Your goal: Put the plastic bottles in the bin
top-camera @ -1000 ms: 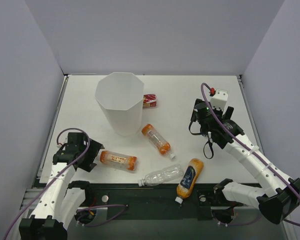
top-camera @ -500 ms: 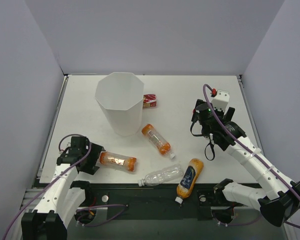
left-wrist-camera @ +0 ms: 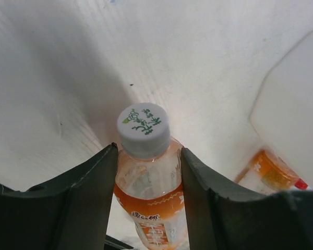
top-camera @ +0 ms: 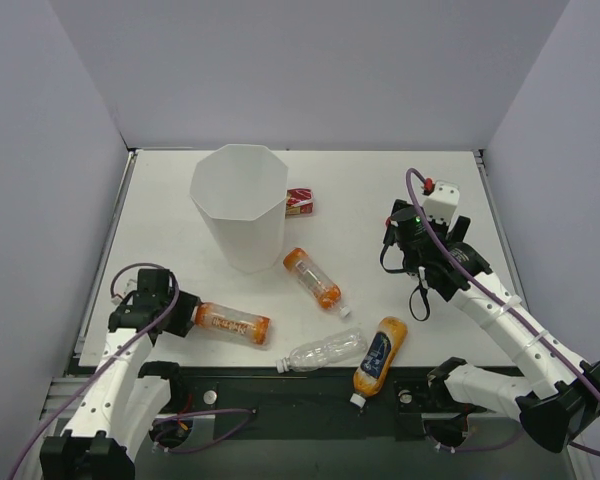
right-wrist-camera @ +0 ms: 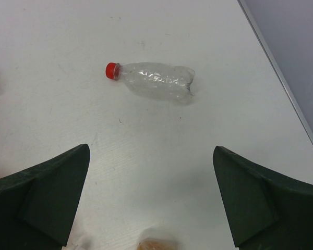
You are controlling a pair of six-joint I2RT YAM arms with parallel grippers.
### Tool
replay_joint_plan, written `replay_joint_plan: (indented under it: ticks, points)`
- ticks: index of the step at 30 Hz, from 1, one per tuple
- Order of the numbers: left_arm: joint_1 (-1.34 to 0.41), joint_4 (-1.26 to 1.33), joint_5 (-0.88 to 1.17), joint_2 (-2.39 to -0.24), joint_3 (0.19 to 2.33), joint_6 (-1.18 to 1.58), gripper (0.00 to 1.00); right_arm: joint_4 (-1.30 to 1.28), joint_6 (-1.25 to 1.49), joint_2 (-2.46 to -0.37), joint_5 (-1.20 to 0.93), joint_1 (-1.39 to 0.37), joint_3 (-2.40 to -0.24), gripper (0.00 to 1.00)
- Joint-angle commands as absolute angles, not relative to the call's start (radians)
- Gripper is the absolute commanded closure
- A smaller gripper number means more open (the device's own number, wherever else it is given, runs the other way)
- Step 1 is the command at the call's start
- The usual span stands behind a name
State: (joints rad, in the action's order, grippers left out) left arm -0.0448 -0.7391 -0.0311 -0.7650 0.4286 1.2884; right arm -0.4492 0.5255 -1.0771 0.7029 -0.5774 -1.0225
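Tabletop (top-camera: 360,180): white, walls on three sides. Bin (top-camera: 240,205): upright, far left of centre. Left hand (left-wrist-camera: 148,151): clenched on shoulder of orange bottle (top-camera: 230,322), which lies at near left, cap toward hand. Right hand (right-wrist-camera: 151,150): spread wide, grasping nothing, above tabletop at right. Red-capped bottle (right-wrist-camera: 154,80) lies beyond it. Second orange bottle (top-camera: 312,279): near bin base. Clear bottle (top-camera: 325,350) and blue-label bottle (top-camera: 378,352): side by side at near edge. Red box (top-camera: 300,201): just beside bin, far side.

Box (top-camera: 300,201) just right of the bin (top-camera: 240,205); nearest bottle (top-camera: 379,355) at the front edge of the table (top-camera: 380,180), right of centre.
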Motion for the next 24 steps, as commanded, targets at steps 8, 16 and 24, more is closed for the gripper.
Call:
replay_joint_plan:
  ticks: [8,16,24]
  points:
    - [-0.021,-1.014,-0.336,-0.722,1.090,0.979,0.76,-0.488,0.555,-1.089,0.764,-0.571,-1.026,0.02]
    - [-0.020,-1.008,-0.385,-0.957,1.656,0.753,0.83,-0.485,0.418,-1.078,0.747,-0.568,-1.071,0.02]
    - [-0.023,-0.783,-0.210,-1.184,1.911,0.727,0.93,-0.483,0.423,-1.031,0.755,-0.551,-1.062,0.02]
